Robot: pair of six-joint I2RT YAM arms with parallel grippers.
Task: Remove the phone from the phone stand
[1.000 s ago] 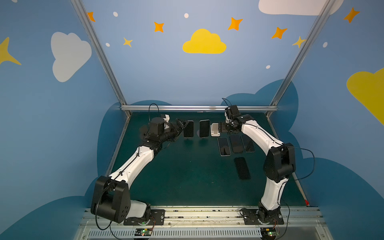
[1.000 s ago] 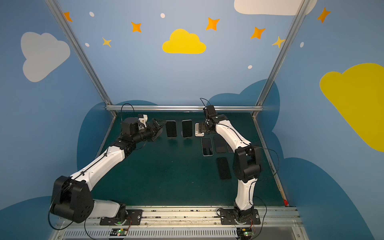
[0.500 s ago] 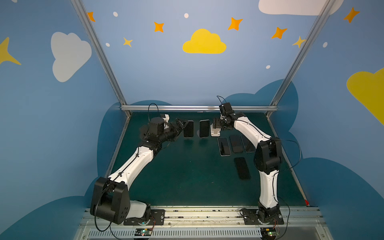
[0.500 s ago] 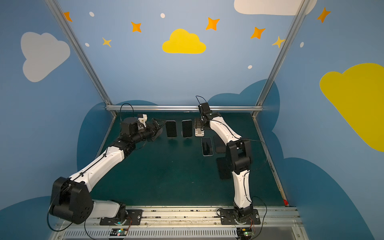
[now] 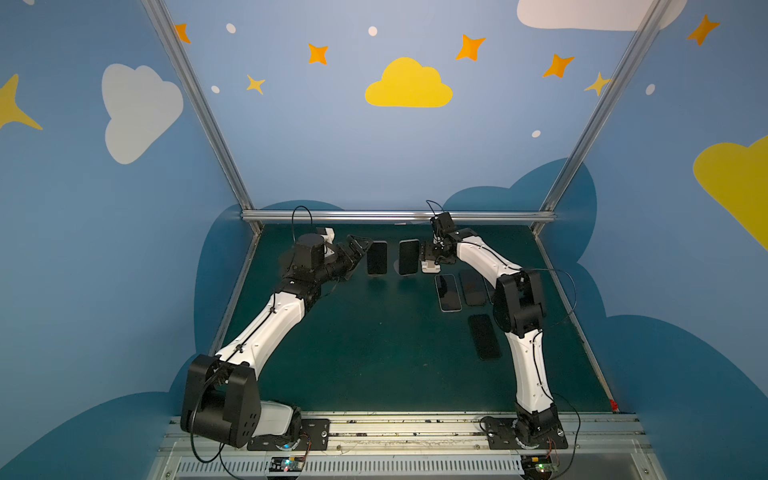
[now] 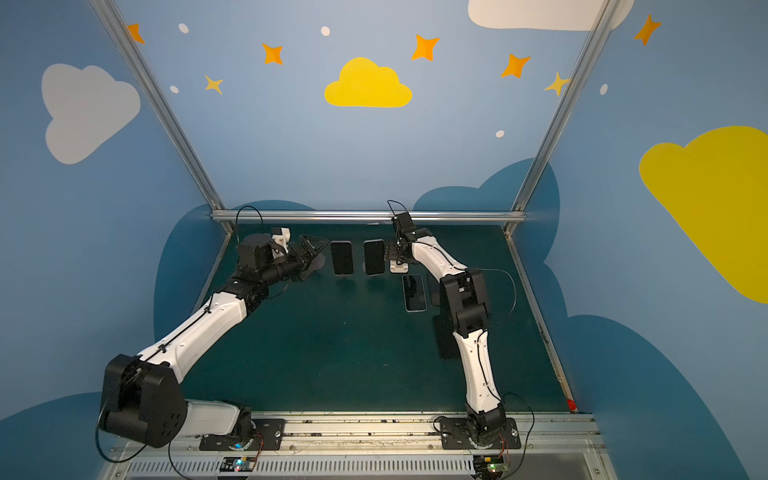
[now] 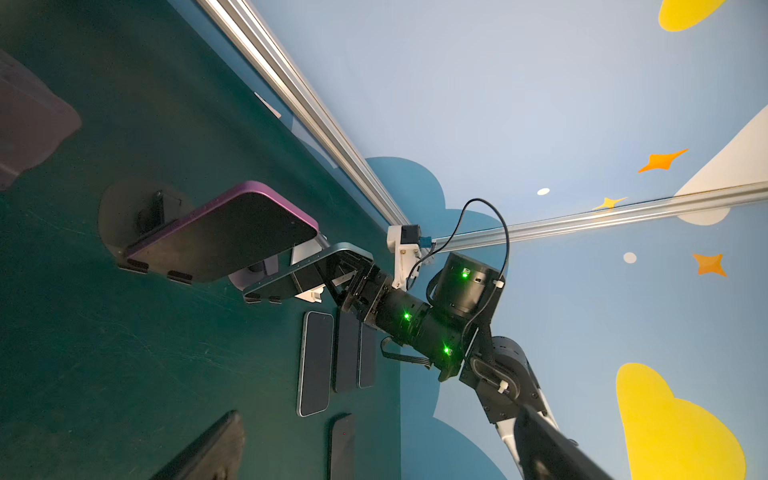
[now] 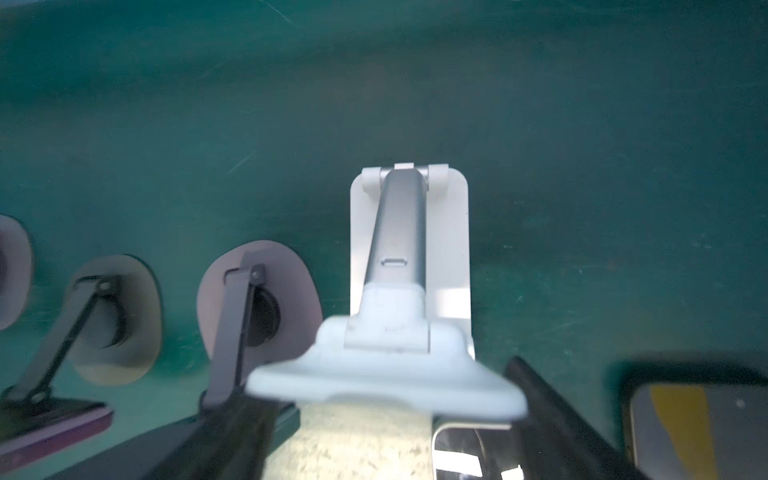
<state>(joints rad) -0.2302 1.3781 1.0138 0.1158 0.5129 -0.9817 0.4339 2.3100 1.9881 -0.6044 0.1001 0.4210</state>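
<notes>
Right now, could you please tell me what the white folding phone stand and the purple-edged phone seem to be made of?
White folding phone stand: base and cradle look like matte plastic, smooth and evenly white; its grey arm has a soft sheen, possibly metal. Purple-edged phone: dark smooth front, probably glass; satin purple frame, likely anodised metal.

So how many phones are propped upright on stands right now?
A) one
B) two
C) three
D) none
B: in both top views only the purple phone and the blue phone are propped up. The white stand shows no phone on it.
</notes>
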